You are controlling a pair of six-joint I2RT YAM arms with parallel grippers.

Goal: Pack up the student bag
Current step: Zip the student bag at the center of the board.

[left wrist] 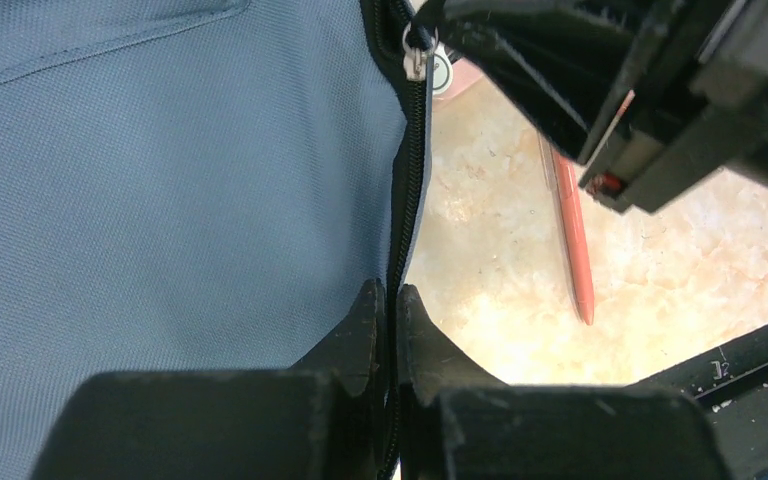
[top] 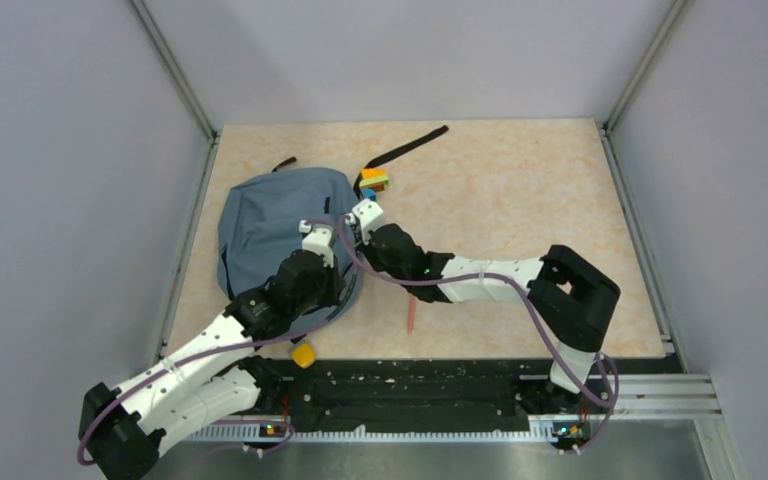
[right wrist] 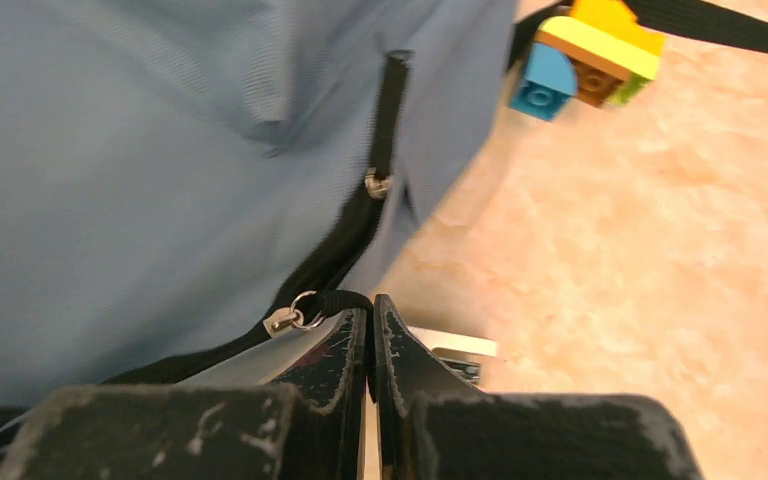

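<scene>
top external, your stock: 1 student bag (top: pixel 260 225), slate-blue. left gripper (left wrist: pixel 388 296): pinched shut on its zipper (left wrist: pixel 410 180). right gripper (right wrist: pixel 370 308): clamped shut on the pull tab (right wrist: pixel 335 298).

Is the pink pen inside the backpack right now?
No, the pen lies on the bare tabletop beside the backpack.

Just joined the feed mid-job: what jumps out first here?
The slate-blue student bag lies left of centre, both arms meeting at its right edge. The left pincer is shut on its zipper seam, the right pincer on the zipper pull. A bright block stack sits just beyond it.
</scene>
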